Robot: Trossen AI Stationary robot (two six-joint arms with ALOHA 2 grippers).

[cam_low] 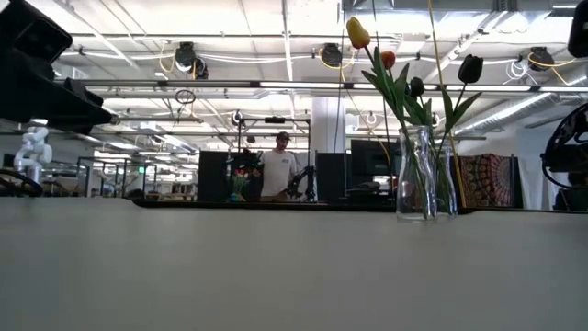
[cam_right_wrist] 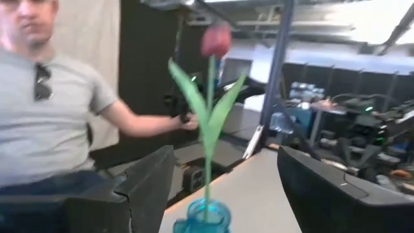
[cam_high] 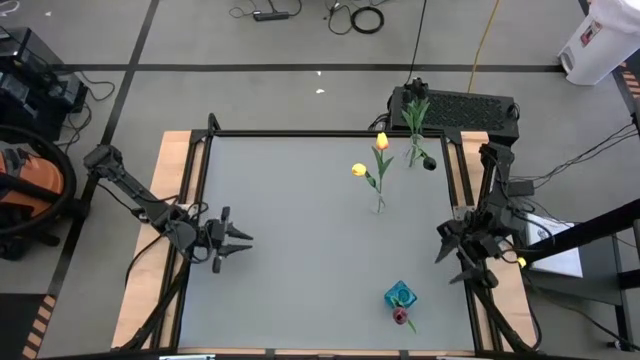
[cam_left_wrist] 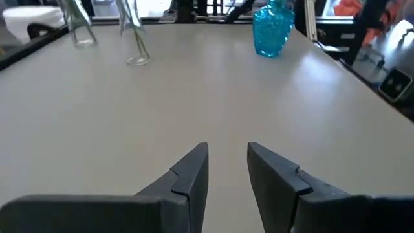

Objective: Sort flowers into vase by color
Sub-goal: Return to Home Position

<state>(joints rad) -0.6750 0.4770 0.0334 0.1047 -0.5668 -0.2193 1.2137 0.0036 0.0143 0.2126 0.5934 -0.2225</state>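
Grey table [cam_high: 300, 250], red tulip [cam_right_wrist: 215, 40] in blue vase [cam_right_wrist: 204, 217], ahead of right pincer [cam_right_wrist: 226, 169], apart

A lab: exposed ceiling [cam_low: 276, 37], equipment racks [cam_low: 216, 175], cables [cam_high: 365, 18].

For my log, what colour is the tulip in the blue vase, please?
Pinkish red tulip; right wrist view shows it best.

Past the right gripper [cam_right_wrist: 225, 155] sits a person [cam_right_wrist: 45, 123] in a grey T-shirt, sunglasses [cam_right_wrist: 42, 81] hooked on the collar. A black keyboard [cam_high: 460, 105] lies well beyond that gripper, off the back edge of the table [cam_high: 300, 200]. An orange chair stands behind the left gripper [cam_high: 248, 240].
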